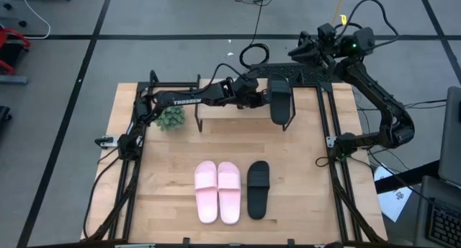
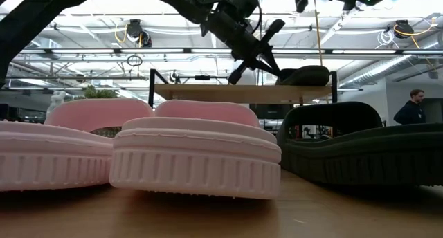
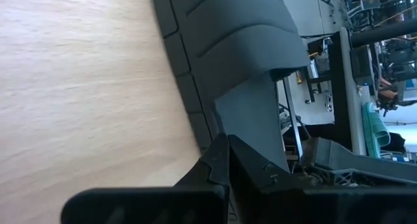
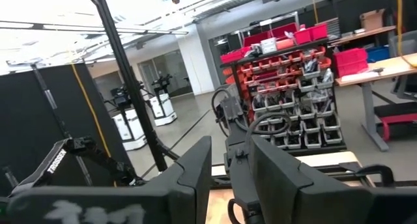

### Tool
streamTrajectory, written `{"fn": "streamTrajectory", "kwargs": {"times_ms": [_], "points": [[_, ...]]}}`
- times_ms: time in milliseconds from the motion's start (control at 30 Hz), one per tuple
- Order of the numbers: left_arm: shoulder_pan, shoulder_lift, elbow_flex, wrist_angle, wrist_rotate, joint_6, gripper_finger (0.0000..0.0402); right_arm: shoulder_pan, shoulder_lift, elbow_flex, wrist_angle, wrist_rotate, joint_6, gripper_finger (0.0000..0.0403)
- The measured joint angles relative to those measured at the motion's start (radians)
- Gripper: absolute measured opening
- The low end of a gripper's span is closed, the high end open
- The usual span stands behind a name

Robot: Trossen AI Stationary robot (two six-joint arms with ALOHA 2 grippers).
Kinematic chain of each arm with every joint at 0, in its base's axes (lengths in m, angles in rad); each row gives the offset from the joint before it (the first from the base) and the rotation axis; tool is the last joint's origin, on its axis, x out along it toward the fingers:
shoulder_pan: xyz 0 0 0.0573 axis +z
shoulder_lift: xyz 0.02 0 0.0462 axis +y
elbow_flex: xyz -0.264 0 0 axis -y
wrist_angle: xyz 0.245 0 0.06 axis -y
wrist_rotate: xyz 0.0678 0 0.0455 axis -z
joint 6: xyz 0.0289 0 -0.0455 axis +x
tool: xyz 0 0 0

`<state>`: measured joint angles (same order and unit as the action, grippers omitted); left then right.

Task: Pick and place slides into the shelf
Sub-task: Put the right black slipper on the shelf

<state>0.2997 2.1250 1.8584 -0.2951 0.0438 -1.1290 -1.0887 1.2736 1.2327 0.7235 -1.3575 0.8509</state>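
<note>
Black slide (image 1: 280,102) lies on the shelf (image 1: 216,112), left gripper (image 1: 265,96) jaws shut on nothing, tips pushing against it to seat it; right gripper (image 4: 229,178) waits far right, jaws part open, empty.

You can read one word clearly: "TROSSEN" in white capitals along the dark metal left arm (image 1: 189,100), seen from above. In the right wrist view, white lettering that seems to be the same word runs up a dark arm link (image 4: 57,160), partly legible.
</note>
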Motion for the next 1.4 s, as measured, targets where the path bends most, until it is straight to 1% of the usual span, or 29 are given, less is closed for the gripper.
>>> {"fn": "streamTrajectory", "kwargs": {"times_ms": [233, 333, 1400], "points": [[-0.007, 0.0, 0.0, 0.0, -0.019, -0.007, 0.0, 0.037, 0.0, 0.0, 0.0, 0.004, -0.006, 0.0093], [-0.009, 0.0, 0.0, 0.001, -0.02, -0.007, 0.0, 0.044, 0.0, 0.0, 0.001, 0.025, -0.007, 0.0093], [-0.027, 0.015, 0.0, 0.008, -0.081, -0.026, 0.0, 0.044, 0.0, 0.0, 0.001, 0.029, -0.018, 0.0093]]}}
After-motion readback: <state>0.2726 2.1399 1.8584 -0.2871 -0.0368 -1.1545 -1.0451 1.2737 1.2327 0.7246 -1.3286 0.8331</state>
